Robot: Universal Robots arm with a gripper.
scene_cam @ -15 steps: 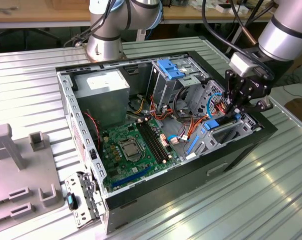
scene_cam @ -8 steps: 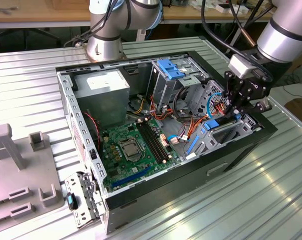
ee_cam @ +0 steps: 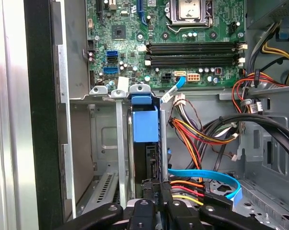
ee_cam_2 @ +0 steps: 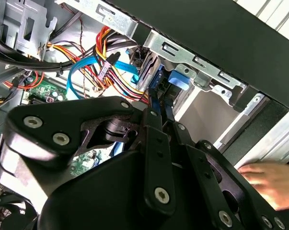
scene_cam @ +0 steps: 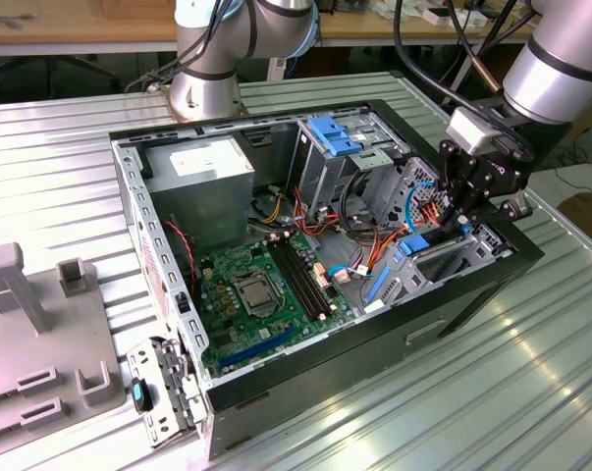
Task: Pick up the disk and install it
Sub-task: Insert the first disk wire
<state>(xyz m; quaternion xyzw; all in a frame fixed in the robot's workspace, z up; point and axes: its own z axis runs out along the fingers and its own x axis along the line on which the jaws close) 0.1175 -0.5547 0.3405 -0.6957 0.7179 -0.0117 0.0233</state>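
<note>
Fingers [ee_cam: 156, 203] of the gripper [scene_cam: 469, 201] pointed down into the drive cage [scene_cam: 443, 257] at the exterior view's right end of the open computer case [scene_cam: 276, 392], pinched on the end of the disk [ee_cam: 145, 143]. The arm [scene_cam: 556, 69] reached in from the exterior view's upper right, its wrist bent steeply downward. The disk stood on edge in a slot of the cage, its blue carrier bracket [ee_cam_2: 175, 79] showing past the fingertips in both wrist views. Inside the case lay the motherboard [scene_cam: 266, 285], a grey power supply [scene_cam: 202, 191] and bundles of coloured cables [ee_cam_2: 106, 67]. The case rested on a ribbed metal worktop [scene_cam: 492, 392]. A person's hand [ee_cam_2: 273, 179] lay beside the case in the second wrist view.
</note>
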